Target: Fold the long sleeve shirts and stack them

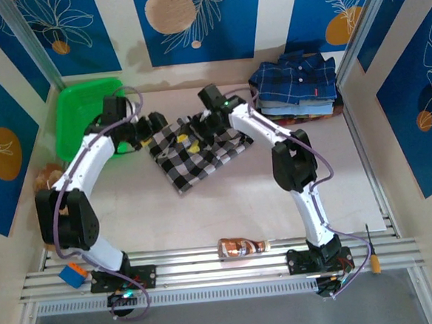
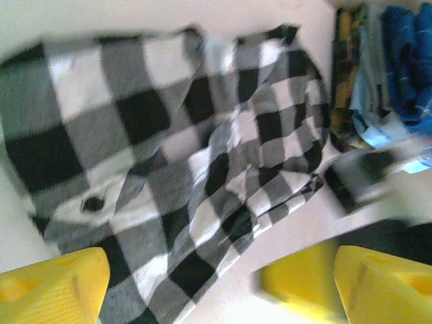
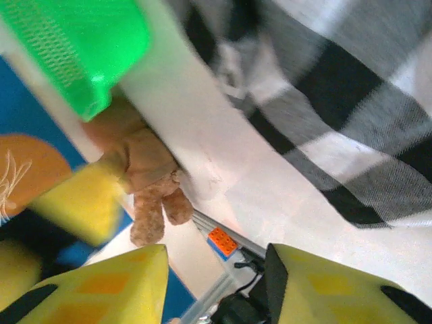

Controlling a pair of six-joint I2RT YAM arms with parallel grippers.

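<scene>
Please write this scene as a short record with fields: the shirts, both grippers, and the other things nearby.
checked shirt: crumpled at table centre, not folded
stack of folded shirts: far right, navy plaid on top
left gripper: open, over the checked shirt
right gripper: closing, at the checked shirt's edge
green basket: far left
brown plush toy: left edge, near the basket

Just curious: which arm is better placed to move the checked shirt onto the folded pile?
Probably right: the right gripper hovers over the checked shirt, on the side nearer the folded pile.
</scene>
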